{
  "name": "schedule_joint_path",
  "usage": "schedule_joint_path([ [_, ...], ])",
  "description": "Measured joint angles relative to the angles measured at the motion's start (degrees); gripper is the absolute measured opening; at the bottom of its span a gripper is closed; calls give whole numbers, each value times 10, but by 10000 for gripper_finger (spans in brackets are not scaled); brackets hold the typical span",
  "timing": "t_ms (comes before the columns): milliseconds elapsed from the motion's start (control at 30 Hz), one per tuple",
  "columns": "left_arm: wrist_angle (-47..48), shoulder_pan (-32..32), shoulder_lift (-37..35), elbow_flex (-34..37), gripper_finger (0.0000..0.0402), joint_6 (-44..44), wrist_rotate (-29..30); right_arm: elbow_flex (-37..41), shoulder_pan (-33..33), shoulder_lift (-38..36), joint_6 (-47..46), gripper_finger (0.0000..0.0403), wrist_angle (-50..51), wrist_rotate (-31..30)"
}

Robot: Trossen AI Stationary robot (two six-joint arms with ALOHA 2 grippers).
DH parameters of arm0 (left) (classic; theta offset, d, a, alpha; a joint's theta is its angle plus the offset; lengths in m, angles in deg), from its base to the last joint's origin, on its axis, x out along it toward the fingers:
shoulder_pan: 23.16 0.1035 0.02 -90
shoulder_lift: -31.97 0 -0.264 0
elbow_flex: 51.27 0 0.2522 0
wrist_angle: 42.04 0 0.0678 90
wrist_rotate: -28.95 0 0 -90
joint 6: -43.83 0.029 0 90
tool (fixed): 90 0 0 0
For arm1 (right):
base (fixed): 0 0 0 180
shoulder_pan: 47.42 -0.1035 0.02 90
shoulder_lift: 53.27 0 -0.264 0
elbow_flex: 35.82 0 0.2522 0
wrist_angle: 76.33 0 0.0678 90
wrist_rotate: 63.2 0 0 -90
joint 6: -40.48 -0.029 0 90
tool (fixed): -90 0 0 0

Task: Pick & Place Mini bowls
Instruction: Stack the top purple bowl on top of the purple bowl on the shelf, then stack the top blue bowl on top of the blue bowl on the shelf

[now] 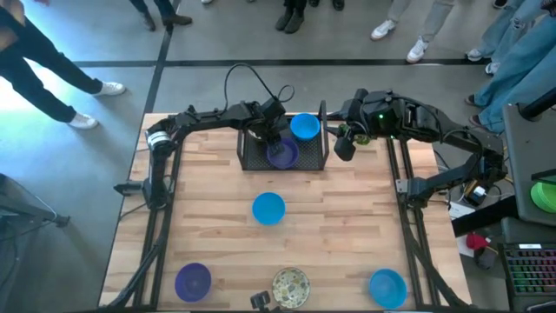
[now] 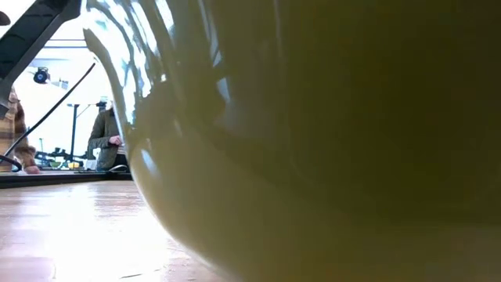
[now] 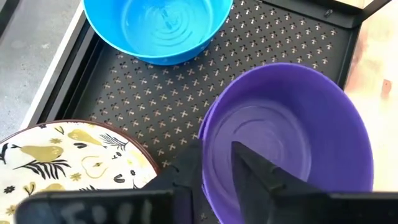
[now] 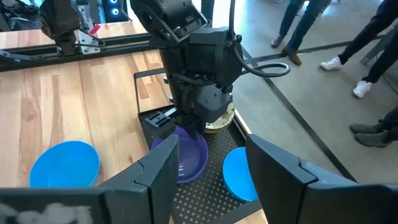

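Purple mini bowl [image 3: 289, 140] upright in black mesh tray [image 3: 168, 93], rim between left gripper's opening fingers, right gripper [image 4: 208, 165] spread apart nearby

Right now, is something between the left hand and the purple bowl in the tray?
No. The left hand is opening around the purple bowl's rim, one finger inside and one outside, within the black mesh tray. Nothing visible stands between them.

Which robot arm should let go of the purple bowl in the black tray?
The left arm. Its gripper is opening around the rim of the purple bowl over the black mesh tray, so it likely releases there. The right gripper is open and empty beside the tray.
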Motion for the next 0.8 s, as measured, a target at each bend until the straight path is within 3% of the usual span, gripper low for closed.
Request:
schedule_joint_path([
  [300, 25, -1, -16, -34, 92, -7, 0, 0, 0, 0, 0, 178, 0, 0],
  [467, 102, -9, -43, -78, 92, -5, -2, 0, 0, 0, 7, 178, 0, 0],
  [800, 233, -107, -108, -83, 92, 45, -1, 0, 0, 0, 17, 178, 1, 0],
])
